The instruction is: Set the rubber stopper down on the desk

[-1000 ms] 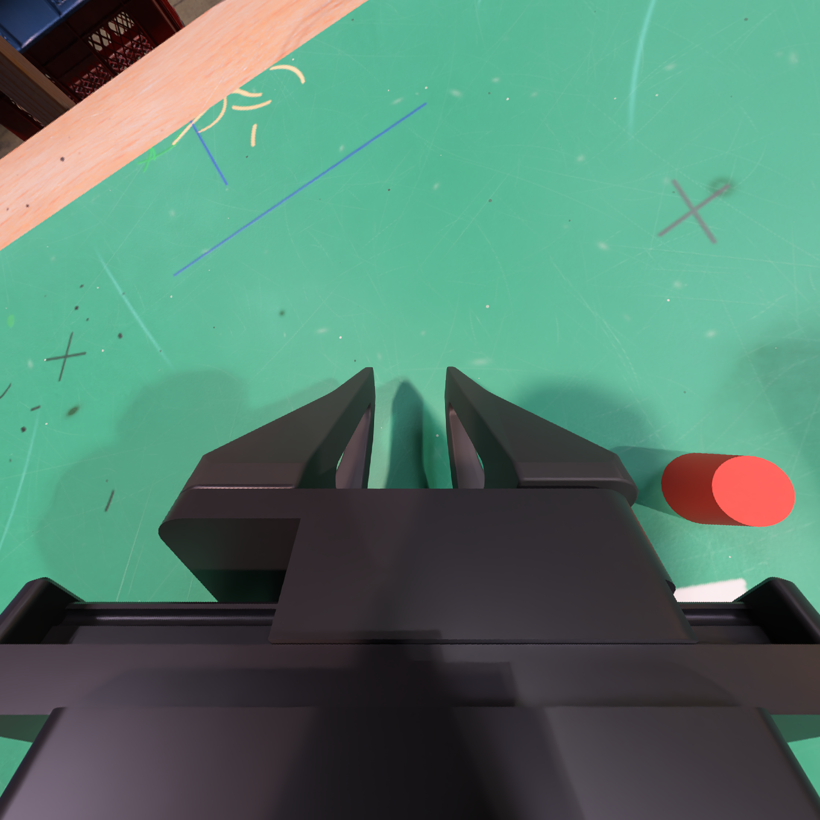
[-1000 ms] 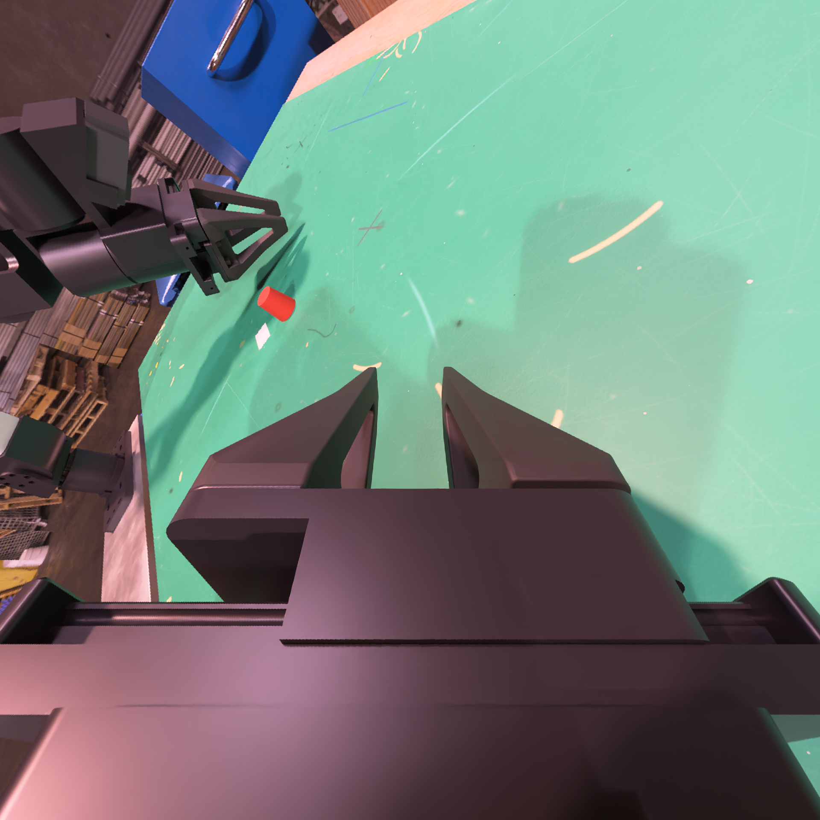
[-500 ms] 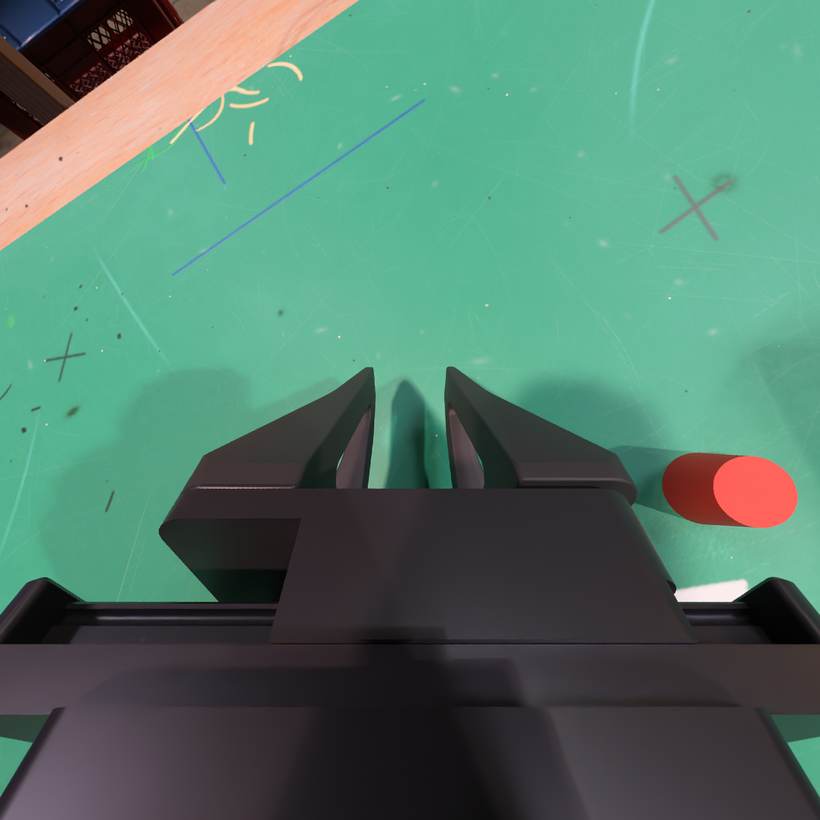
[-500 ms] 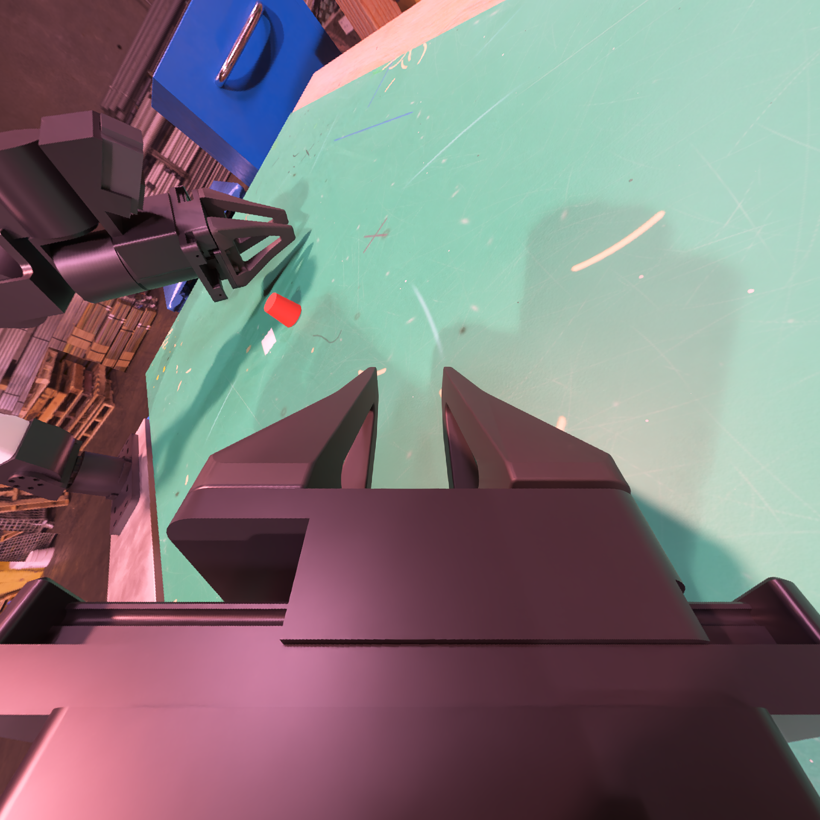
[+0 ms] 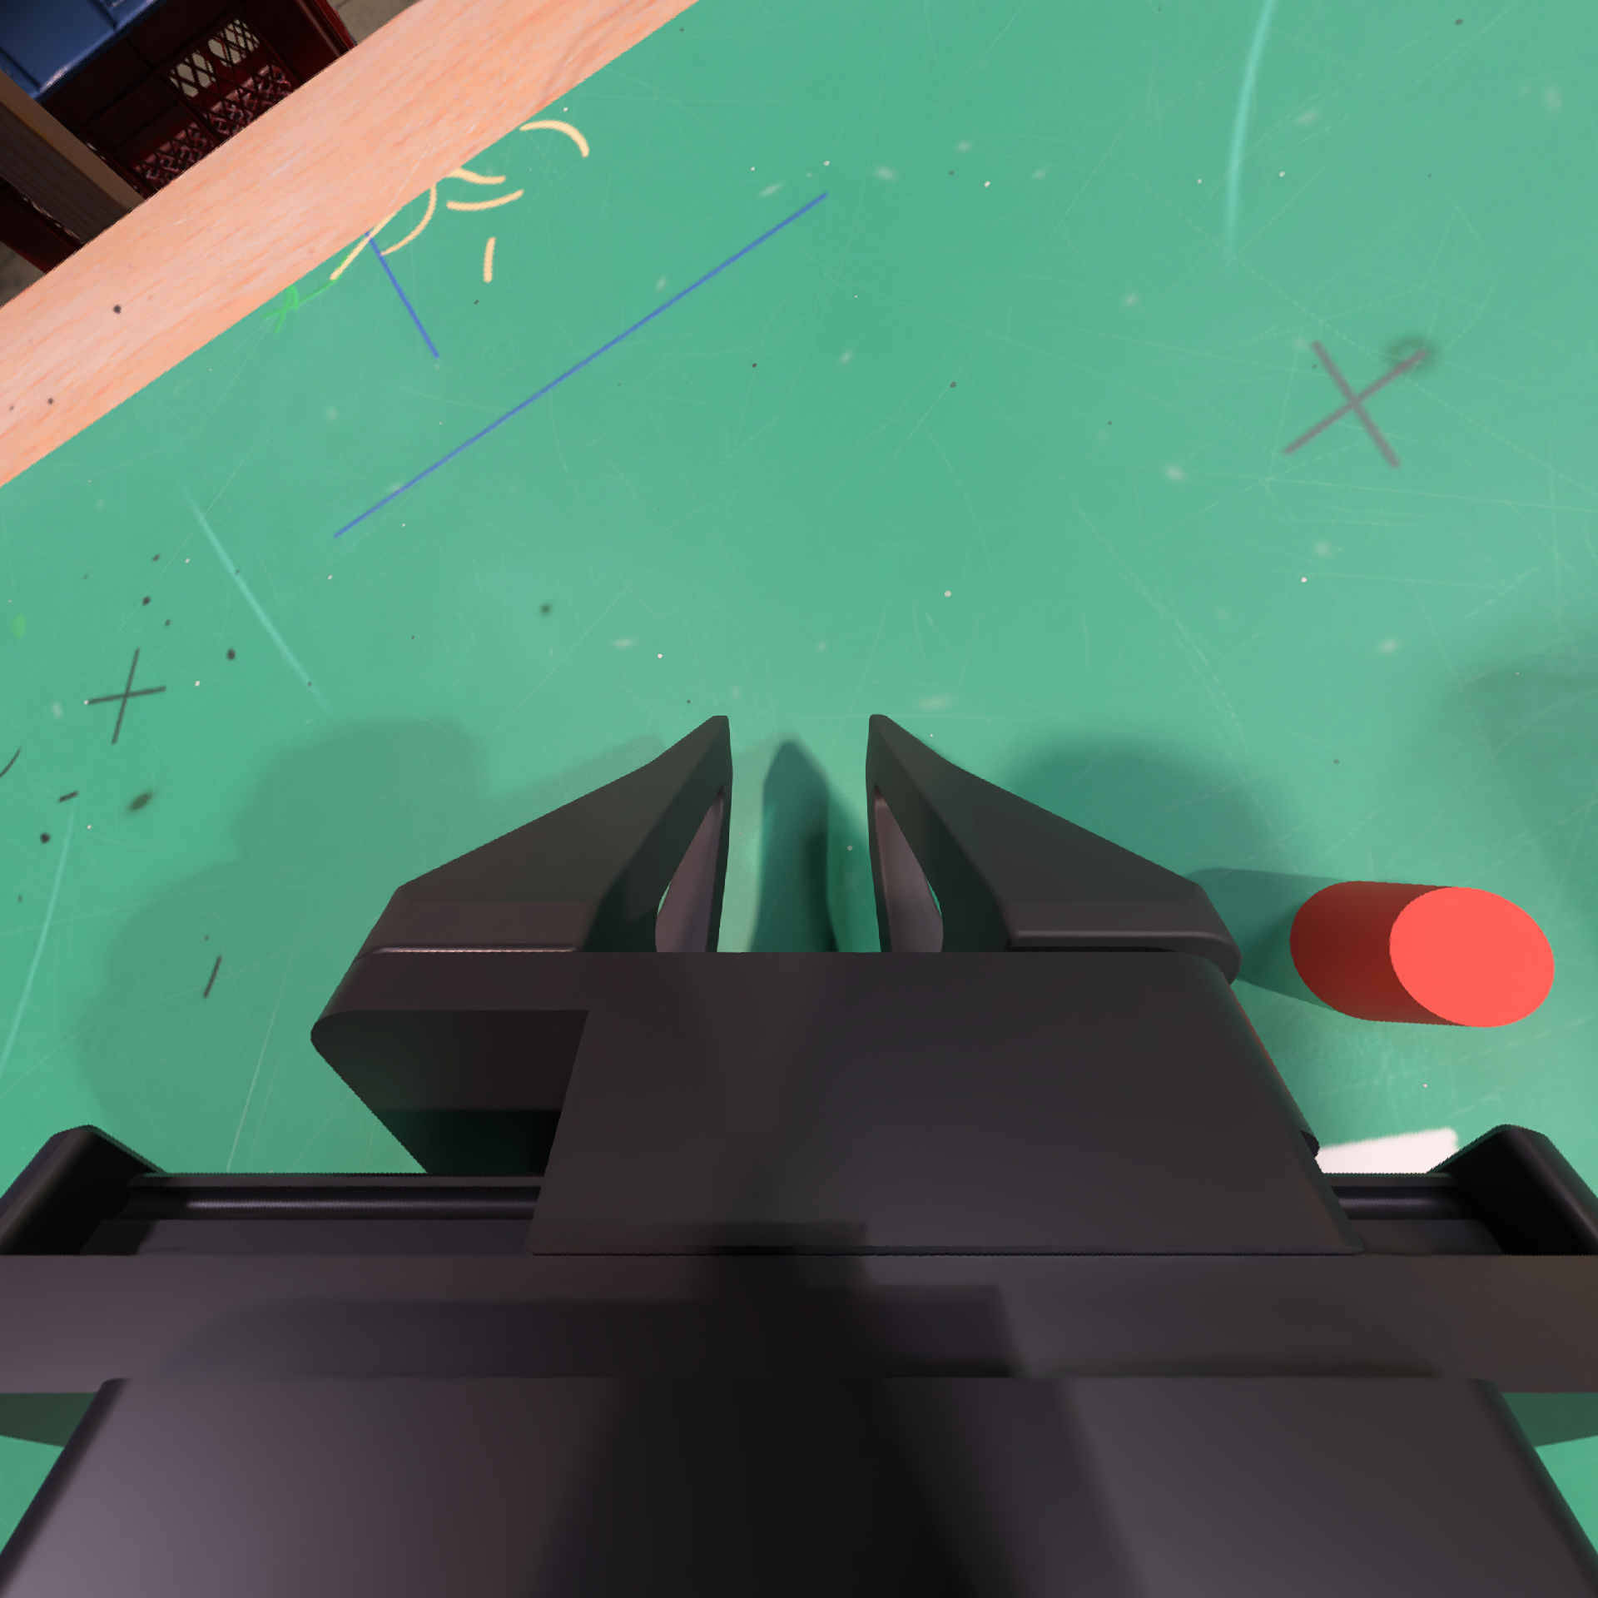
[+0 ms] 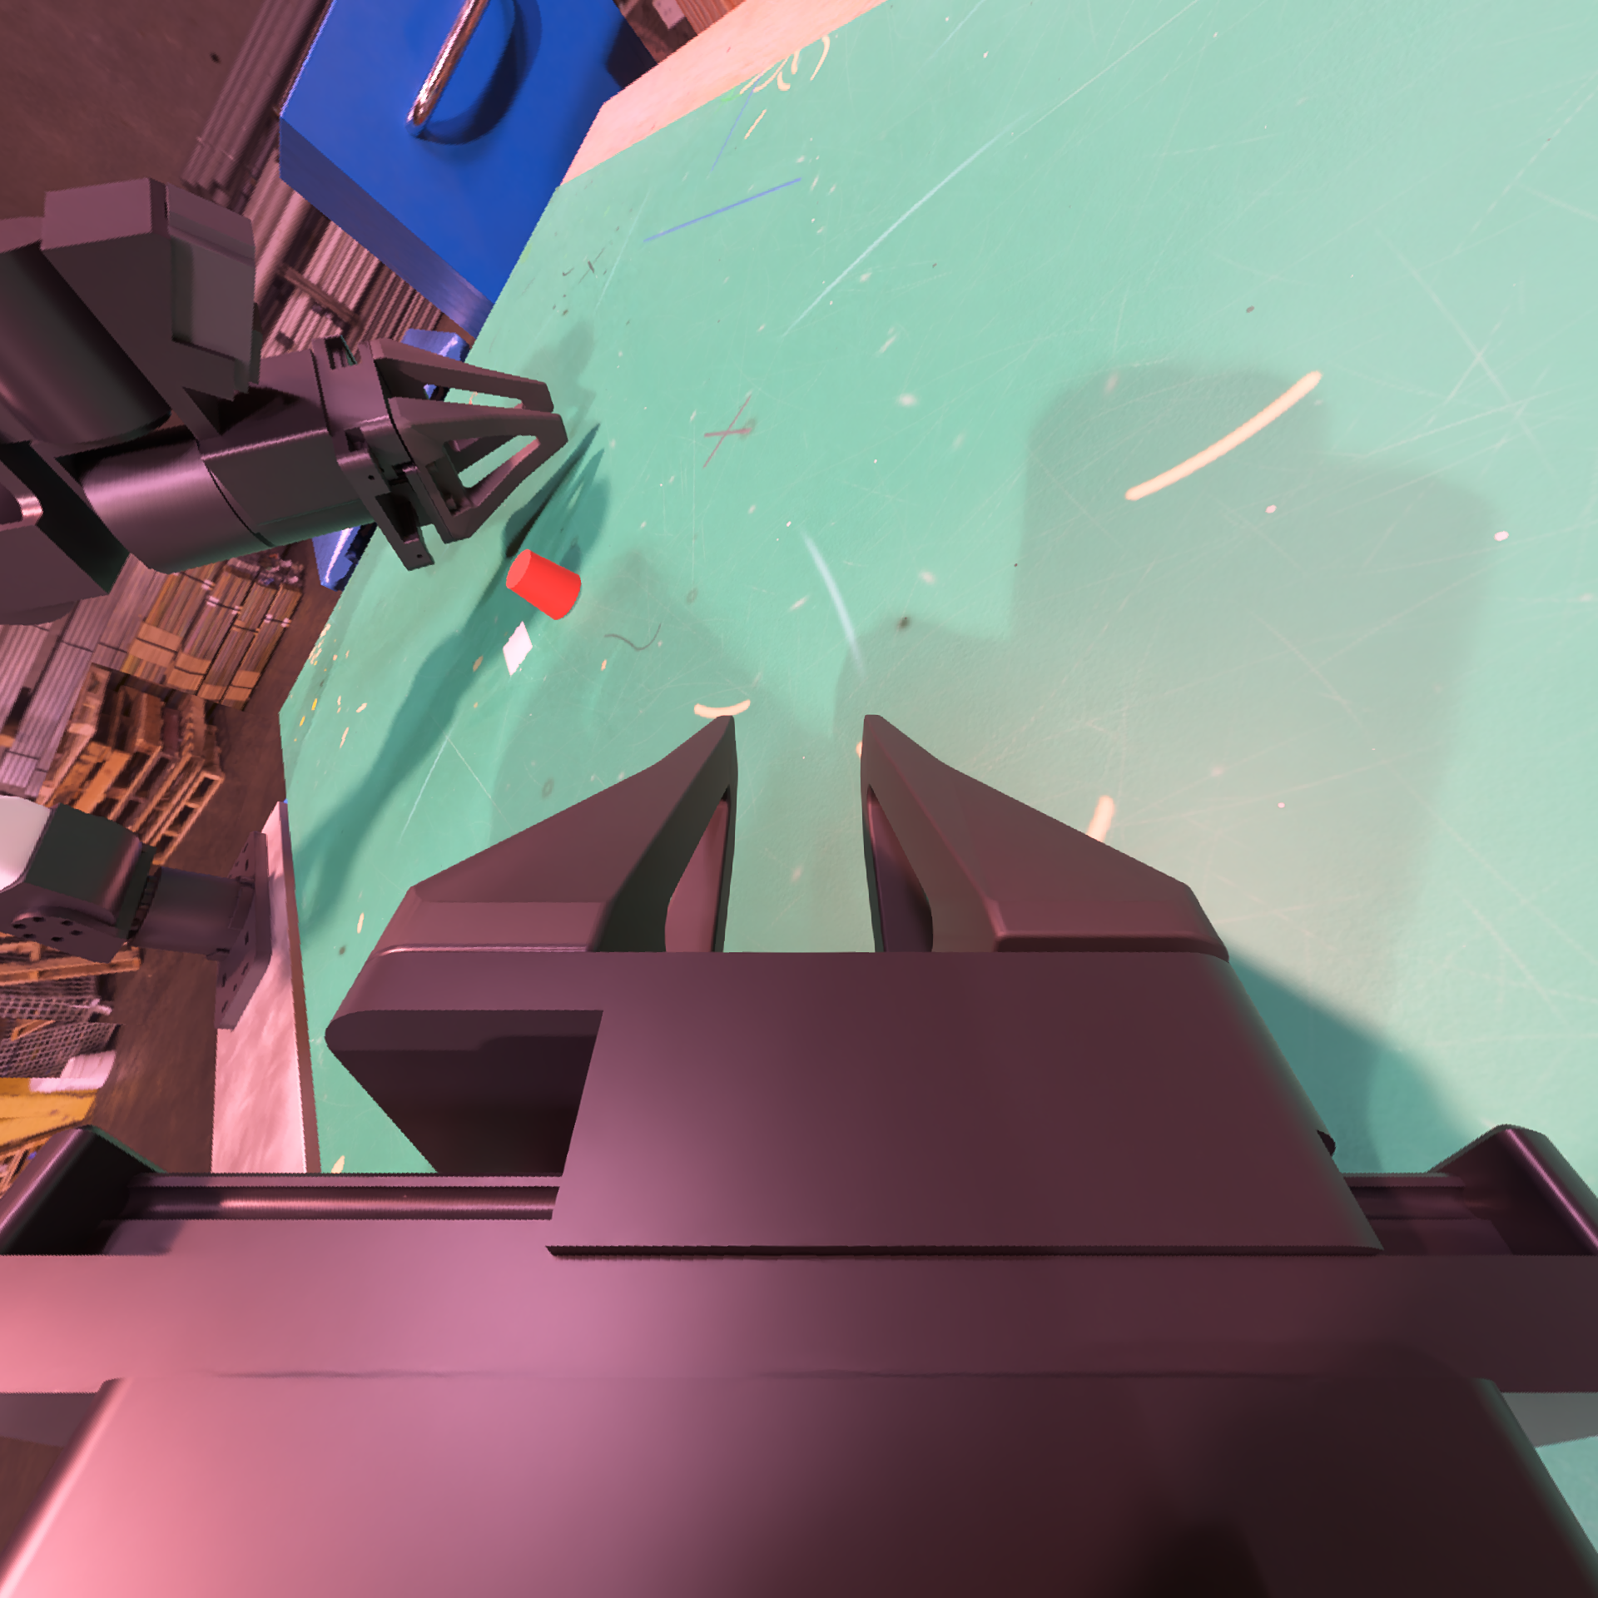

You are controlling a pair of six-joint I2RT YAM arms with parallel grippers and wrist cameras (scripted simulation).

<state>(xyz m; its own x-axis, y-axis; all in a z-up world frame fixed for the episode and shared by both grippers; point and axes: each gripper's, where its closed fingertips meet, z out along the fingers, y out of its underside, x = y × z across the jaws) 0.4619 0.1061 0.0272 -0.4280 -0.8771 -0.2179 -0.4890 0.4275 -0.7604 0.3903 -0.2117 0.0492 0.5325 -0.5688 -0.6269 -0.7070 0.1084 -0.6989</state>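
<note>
- The red rubber stopper (image 5: 1418, 955) stands upright on the green surface (image 5: 951, 432).
- In the left wrist view it sits just to the right of the left claw (image 5: 798, 735), with its round flat end facing the camera.
- The left claw is not touching the stopper. There is a gap between its two fingers (image 5: 674, 830), and only green surface shows in that gap. It holds nothing.
- A small white scrap (image 5: 1383, 1154) lies on the surface near the stopper.
- In the right wrist view, the right claw (image 6: 797, 735) has the same kind of gap and holds nothing. It is well apart from the stopper (image 6: 543, 584), which looks small and far off to the upper left.
- That view also shows the left claw (image 6: 553, 424) from the side, hanging over the surface just beside the stopper.
- The surface has scratches, a thin blue line (image 5: 579, 363), a grey cross mark (image 5: 1353, 406) and some pale yellow streaks (image 6: 1224, 437).
- A pale wooden edge (image 5: 216, 216) runs along the far side of the green part.
- A blue box with a metal handle (image 6: 450, 130) stands past the surface.
</note>
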